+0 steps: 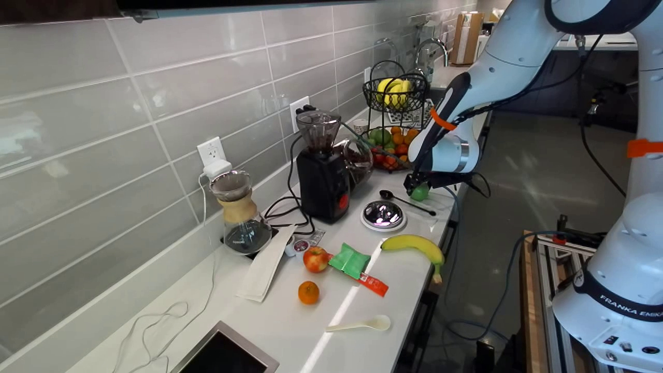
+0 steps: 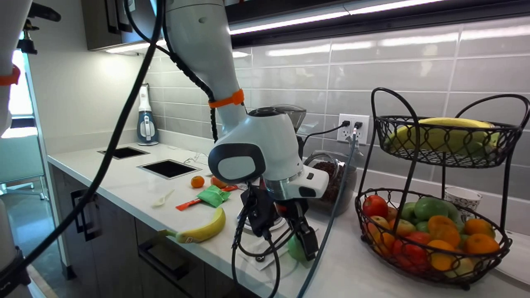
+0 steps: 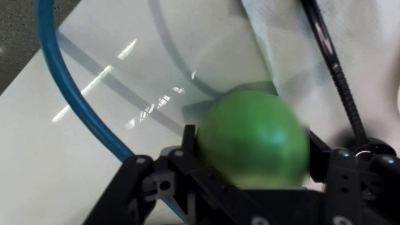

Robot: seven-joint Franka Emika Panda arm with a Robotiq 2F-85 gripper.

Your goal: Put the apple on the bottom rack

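Observation:
The light-green apple [image 1: 420,192] is between the fingers of my gripper [image 3: 251,142]. In the wrist view the apple [image 3: 254,134] touches a finger on each side, and its shadow lies close by on the white counter. I cannot tell whether it still touches the counter. In an exterior view the apple [image 2: 296,249] is partly hidden behind a finger. The bottom rack [image 2: 504,250] is the wide lower basket of the black wire stand, full of apples, oranges and red fruit. It also shows in an exterior view [image 1: 386,169], partly hidden. My gripper is beside the stand, below its upper basket.
The smaller upper basket [image 2: 439,160] holds bananas. A blue cable [image 3: 78,100] hangs close to my gripper. A black spoon [image 1: 406,202] and a shiny round dish [image 1: 383,215] lie nearby. A coffee grinder [image 1: 322,184] and a glass jar [image 2: 337,182] stand by the wall. A banana [image 1: 414,243] lies at the counter edge.

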